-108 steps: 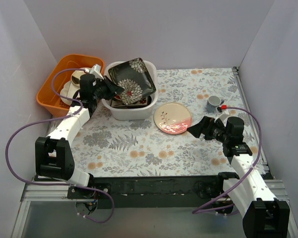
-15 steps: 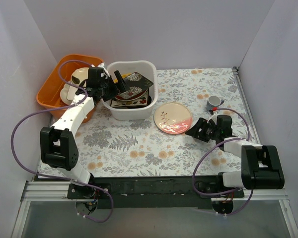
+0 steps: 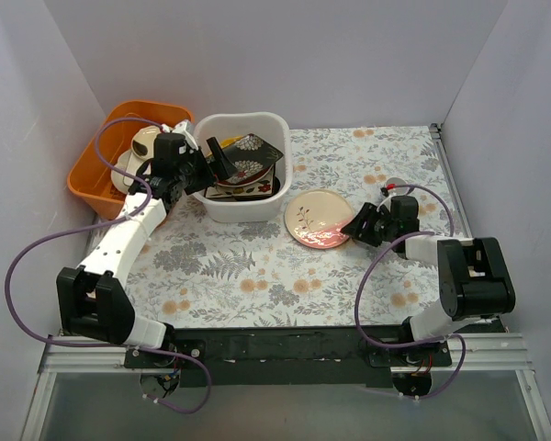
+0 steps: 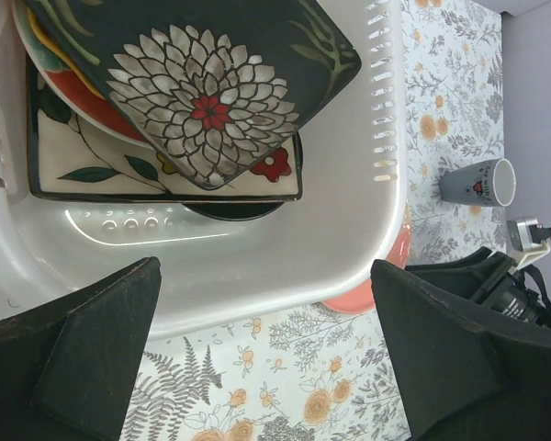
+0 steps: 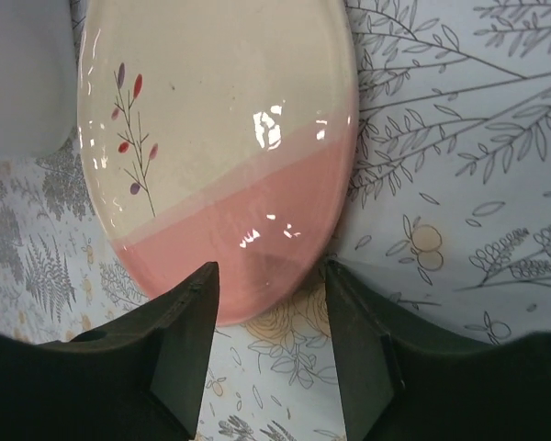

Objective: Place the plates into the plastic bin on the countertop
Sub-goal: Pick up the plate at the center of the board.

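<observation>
My left gripper (image 4: 266, 358) hangs wide open, empty, above the plastic bin (image 4: 257, 266) holding stacked plates (image 4: 202, 92); my right gripper (image 5: 271, 331) sits half open, straddling the near rim of the pink-cream plate (image 5: 220, 138).

Lost the top of the black floral plate (image 4: 202, 92) past the left wrist frame's upper edge. Caught only a red strip of the red-and-teal plate (image 4: 78, 99) under it, plus maybe half the cream square plate (image 4: 83, 161). Barely spotted the dark round plate (image 4: 234, 210), just a sliver. Saw only a salmon edge of the pink-cream plate (image 4: 363, 296) behind the plastic bin (image 4: 257, 266). Could hardly pick out the grey cup (image 3: 394, 185) behind the right arm (image 3: 427, 244) from above.
</observation>
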Action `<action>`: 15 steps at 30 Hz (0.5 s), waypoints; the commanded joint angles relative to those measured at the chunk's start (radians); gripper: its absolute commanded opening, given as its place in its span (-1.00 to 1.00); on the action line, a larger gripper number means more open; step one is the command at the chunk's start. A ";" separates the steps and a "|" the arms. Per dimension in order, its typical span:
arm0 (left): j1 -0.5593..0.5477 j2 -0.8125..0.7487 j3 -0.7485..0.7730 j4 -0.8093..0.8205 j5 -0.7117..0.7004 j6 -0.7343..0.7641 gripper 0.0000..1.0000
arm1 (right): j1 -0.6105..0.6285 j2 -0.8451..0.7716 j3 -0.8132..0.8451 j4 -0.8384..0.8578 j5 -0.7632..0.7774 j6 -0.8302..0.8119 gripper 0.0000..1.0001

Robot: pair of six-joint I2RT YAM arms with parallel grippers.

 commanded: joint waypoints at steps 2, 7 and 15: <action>-0.005 -0.082 -0.013 -0.021 -0.042 0.031 0.96 | 0.051 0.084 0.036 -0.012 0.092 0.005 0.15; -0.005 -0.100 -0.025 -0.025 -0.050 0.041 0.96 | 0.060 0.114 0.051 -0.041 0.115 -0.008 0.01; -0.005 -0.117 -0.053 -0.024 -0.039 0.040 0.96 | 0.069 0.124 0.108 -0.174 0.206 -0.091 -0.48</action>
